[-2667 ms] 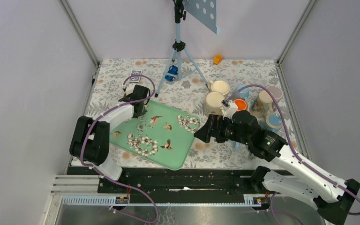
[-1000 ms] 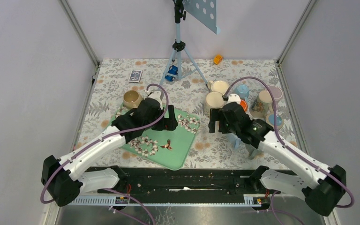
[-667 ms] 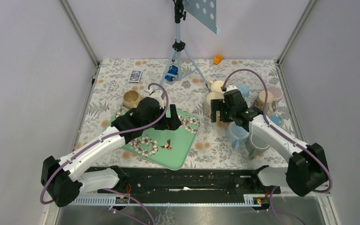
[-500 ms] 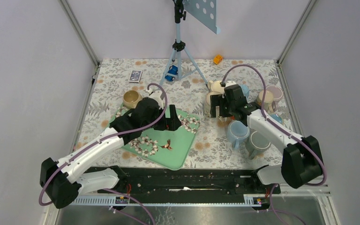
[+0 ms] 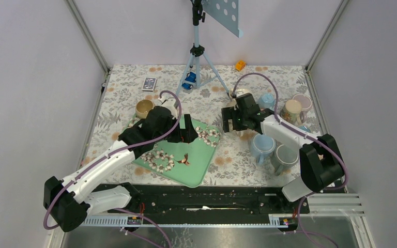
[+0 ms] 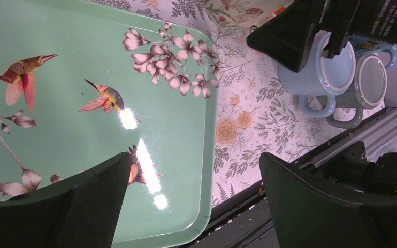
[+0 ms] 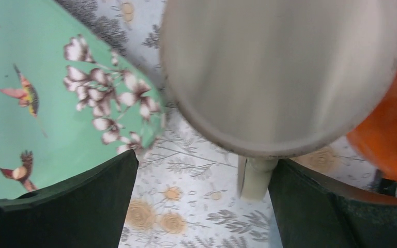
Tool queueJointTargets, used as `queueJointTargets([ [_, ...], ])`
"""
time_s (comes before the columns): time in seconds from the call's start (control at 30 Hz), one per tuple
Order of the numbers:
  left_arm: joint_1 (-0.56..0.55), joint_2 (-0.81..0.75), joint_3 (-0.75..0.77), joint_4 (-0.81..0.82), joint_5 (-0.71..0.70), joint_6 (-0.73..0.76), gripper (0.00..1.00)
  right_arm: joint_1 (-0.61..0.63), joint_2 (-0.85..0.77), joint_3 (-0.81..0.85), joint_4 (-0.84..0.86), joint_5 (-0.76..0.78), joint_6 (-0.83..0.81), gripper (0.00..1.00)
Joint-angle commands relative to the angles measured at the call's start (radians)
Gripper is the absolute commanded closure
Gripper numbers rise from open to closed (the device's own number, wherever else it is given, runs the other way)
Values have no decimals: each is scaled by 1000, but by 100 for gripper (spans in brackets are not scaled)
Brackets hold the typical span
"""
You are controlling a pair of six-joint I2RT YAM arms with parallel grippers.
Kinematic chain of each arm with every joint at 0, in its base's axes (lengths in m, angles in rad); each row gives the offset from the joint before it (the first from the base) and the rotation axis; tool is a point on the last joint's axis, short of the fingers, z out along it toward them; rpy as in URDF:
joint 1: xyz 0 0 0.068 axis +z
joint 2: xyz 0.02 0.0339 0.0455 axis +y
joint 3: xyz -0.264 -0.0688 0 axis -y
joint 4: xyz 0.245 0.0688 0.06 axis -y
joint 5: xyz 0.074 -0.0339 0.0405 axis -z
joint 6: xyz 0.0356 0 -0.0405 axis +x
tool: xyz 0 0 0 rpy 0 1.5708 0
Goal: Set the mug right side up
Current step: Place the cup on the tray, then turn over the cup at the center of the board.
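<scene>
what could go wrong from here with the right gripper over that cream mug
1. The cream ceramic mug sits right beside an orange-lined mug; the open right gripper could knock that neighbour while closing.
2. The right wrist view is blurred, so a grip might land off-centre or catch the handle.
3. The open left gripper hangs over the green bird-patterned tray near the right arm; the arms might clash.

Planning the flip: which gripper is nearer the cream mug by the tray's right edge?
Right. The right gripper hangs open just above the cream mug; the left gripper hovers over the green tray, apart from it.
</scene>
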Motion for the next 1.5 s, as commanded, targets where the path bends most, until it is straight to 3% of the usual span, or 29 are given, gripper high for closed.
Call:
queueJointTargets([
  [0.0,4,-4,-8,66,25,0,1,90,14,86,-56,112,100,3],
  [0.3,5,6,-23,84,42,-20,1,110,51,176,-204,296,203,23],
  [0.53,5,5,-46,101,62,-42,1,112,48,138,-182,312,312,37],
  [0.93,5,3,-61,113,68,-41,1,111,42,44,-37,383,370,48],
  [1.47,10,10,-66,120,86,-34,1,127,89,65,-39,421,373,64],
])
